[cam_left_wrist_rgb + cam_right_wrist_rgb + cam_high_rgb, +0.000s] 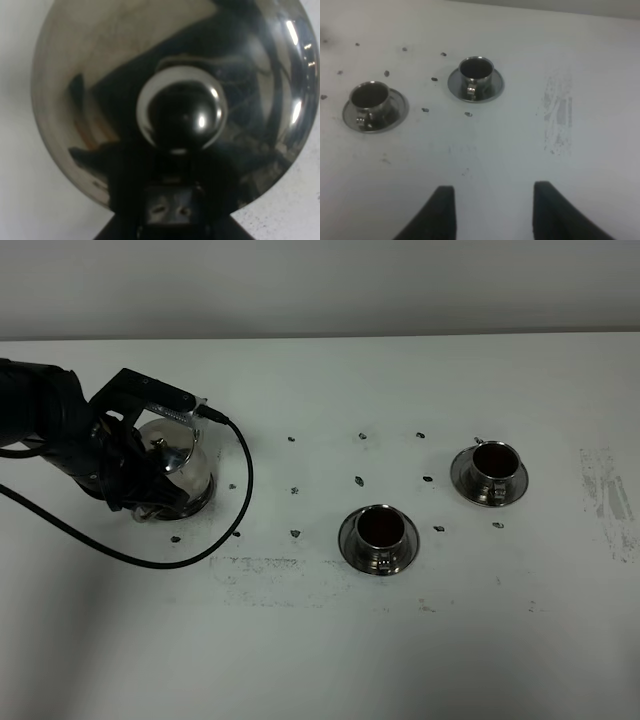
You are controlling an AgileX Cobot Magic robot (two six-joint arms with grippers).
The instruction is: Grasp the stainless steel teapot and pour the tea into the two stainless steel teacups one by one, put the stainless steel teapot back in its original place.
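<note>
The stainless steel teapot (182,455) stands upright at the left on the flat steel disc (205,503), whose rim shows under it. My left gripper (150,502) is at the pot's handle side and looks shut on the handle, though the arm hides the fingers. In the left wrist view the teapot (100,75) fills the frame, with its lid knob (180,110) in the middle. The two teacups (380,530) (493,462) stand on their saucers, each holding reddish-brown tea (380,526). My right gripper (495,215) is open and empty, well short of the cups (370,97) (476,70).
A black cable (245,465) loops from the left arm across the table beside the teapot. Small dark marks (359,481) dot the white tabletop between the teapot and the cups. A scuffed patch (610,495) lies at the far right.
</note>
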